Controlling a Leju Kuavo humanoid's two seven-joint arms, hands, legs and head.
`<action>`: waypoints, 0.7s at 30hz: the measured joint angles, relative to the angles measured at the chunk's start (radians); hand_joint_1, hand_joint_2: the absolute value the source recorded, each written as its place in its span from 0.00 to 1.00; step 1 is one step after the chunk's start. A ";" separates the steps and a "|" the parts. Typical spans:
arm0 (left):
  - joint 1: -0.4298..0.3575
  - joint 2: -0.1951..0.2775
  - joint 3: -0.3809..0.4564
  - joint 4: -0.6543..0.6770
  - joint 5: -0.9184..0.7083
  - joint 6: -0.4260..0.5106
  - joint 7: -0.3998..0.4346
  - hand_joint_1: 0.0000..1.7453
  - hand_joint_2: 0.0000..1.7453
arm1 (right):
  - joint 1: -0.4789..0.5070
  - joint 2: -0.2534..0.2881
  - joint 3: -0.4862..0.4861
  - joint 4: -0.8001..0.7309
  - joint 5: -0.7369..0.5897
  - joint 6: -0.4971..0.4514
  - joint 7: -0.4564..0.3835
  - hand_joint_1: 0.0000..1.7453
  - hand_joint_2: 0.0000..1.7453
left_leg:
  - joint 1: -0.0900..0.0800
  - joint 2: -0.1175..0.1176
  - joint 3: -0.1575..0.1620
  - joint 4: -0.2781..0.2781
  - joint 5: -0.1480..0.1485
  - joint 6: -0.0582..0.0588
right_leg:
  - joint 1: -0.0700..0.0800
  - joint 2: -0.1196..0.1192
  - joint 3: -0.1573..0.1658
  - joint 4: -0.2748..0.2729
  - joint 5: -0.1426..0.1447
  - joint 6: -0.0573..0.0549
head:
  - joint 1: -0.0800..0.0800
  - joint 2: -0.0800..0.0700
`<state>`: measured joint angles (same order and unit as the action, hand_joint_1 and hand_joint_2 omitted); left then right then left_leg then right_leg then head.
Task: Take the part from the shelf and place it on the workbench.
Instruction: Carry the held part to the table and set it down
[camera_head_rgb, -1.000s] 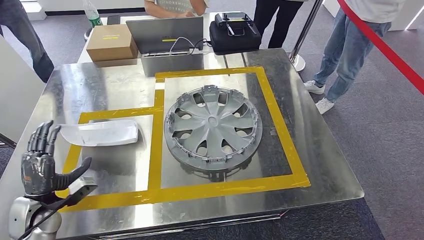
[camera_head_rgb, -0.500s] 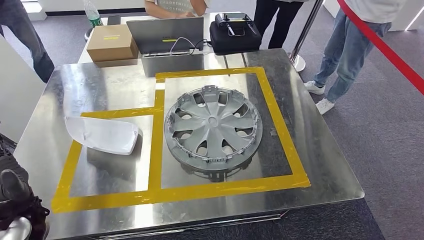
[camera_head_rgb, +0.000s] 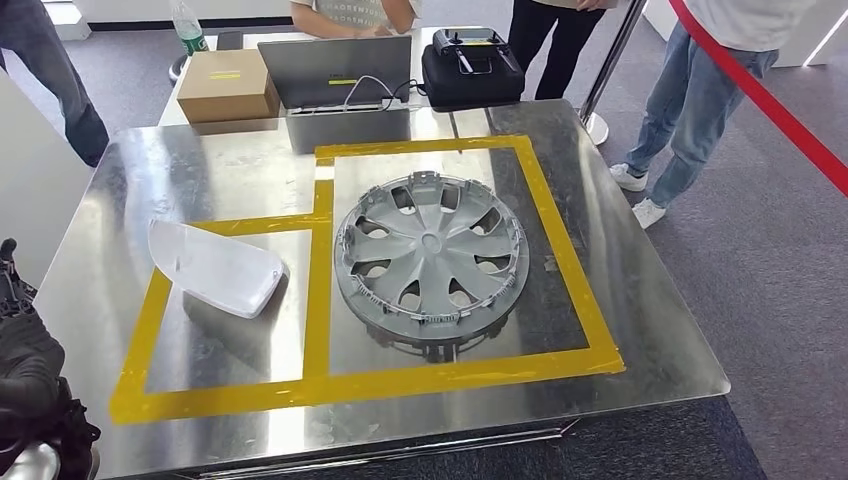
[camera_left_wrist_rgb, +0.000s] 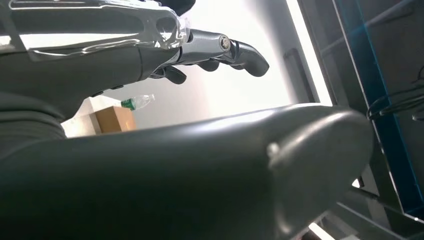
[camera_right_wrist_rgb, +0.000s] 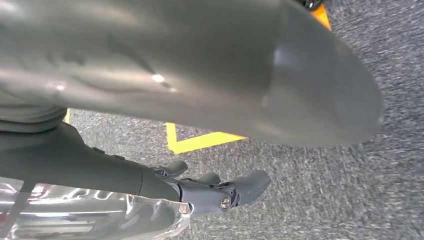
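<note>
Presently the left hand (camera_head_rgb: 25, 365) is hanging released, holding nothing. The white mirror cover (camera_head_rgb: 215, 266) is lying beyond it on the workbench (camera_head_rgb: 640, 330). The right hand (camera_right_wrist_rgb: 210, 192) is likewise holding nothing.

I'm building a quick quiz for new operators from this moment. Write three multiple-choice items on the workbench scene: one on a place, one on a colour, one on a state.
1. Where does the white part lie?
A. in the smaller taped box
B. on top of the hubcap
C. on the cardboard box

2. What colour is the tape marking the workbench?
A. red
B. yellow
C. blue

3. How is the left hand?
A. holding the white part
B. holding the hubcap
C. holding nothing, fingers apart

Key: 1 A, the part rests inside the smaller outline beside the hubcap. 2 B, the outlines are yellow. 3 C, the left wrist view shows its fingers free.
</note>
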<state>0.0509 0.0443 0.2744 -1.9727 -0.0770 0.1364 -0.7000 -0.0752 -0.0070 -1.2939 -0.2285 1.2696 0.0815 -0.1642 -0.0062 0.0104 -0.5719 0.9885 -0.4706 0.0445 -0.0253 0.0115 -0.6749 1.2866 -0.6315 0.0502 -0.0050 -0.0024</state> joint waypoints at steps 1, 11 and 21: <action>0.002 -0.002 0.000 0.004 -0.002 -0.006 0.000 0.00 0.00 | 0.001 0.000 0.000 0.000 0.001 0.000 0.002 0.00 0.00 | 0.001 0.001 -0.002 0.000 0.002 -0.002 | 0.000 -0.001 0.009 0.000 0.008 0.000 | 0.000 0.000; 0.013 -0.016 -0.001 0.019 -0.036 -0.025 0.000 0.00 0.00 | -0.007 -0.012 0.007 0.000 0.020 0.001 0.016 0.00 0.00 | 0.007 -0.005 -0.038 0.048 -0.025 -0.059 | 0.003 -0.005 0.143 -0.285 0.130 -0.052 | -0.007 0.000; 0.027 -0.016 -0.025 0.069 -0.046 -0.035 0.000 0.00 0.00 | -0.009 -0.027 0.018 0.000 0.041 0.002 0.008 0.00 0.00 | 0.004 -0.010 0.120 -0.007 -0.091 -0.050 | 0.011 -0.008 0.061 -0.283 0.210 -0.046 | -0.011 0.000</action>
<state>0.0775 0.0285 0.2493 -1.9039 -0.1226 0.1013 -0.6996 -0.0838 -0.0338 -1.2756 -0.2285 1.3108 0.0837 -0.1559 -0.0023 0.0008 -0.4522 0.9816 -0.5616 -0.0058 -0.0140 0.0033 -0.6141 1.0031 -0.4211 0.0038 -0.0156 -0.0023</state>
